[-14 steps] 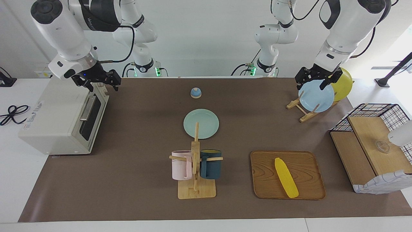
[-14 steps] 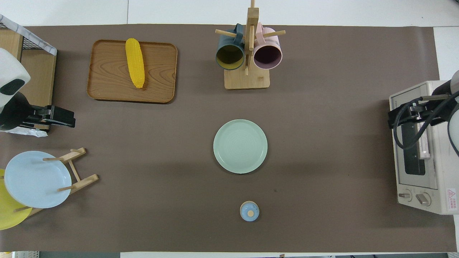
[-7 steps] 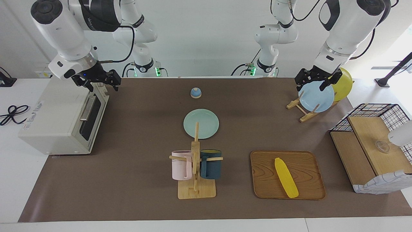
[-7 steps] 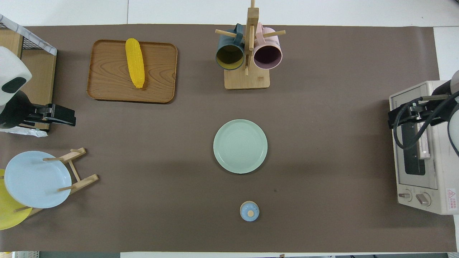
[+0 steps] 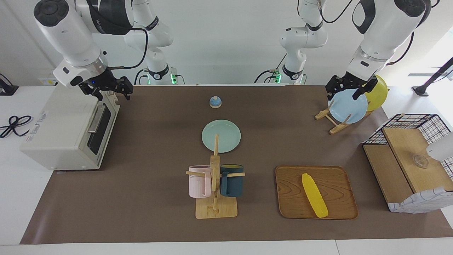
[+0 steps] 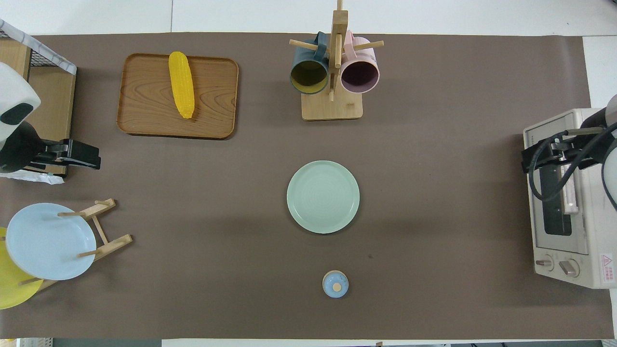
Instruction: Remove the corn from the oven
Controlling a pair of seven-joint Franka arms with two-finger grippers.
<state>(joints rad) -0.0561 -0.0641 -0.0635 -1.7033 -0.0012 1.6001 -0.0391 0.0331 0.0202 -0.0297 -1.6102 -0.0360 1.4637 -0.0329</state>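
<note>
The corn (image 5: 314, 195) is lying on the wooden tray (image 5: 339, 209), slanted across its middle, with one end reaching the raised edge on the side away from the robots. The tray is sitting toward the left arm's end of the table, farther from the robots than the plate rack (image 5: 331, 122). The oven (image 5: 63, 131) is standing at the right arm's end, its door closed. The right gripper (image 5: 106, 89) is hanging over the oven's top front edge; its jaws are spread. The left gripper (image 5: 348, 90) is hovering between the plate rack and the tray, its jaws spread. A green plate (image 5: 221, 135) is lying mid-table, with open brown mat all around it and a mug stand (image 5: 215, 184) standing clear of it, farther from the robots.
</note>
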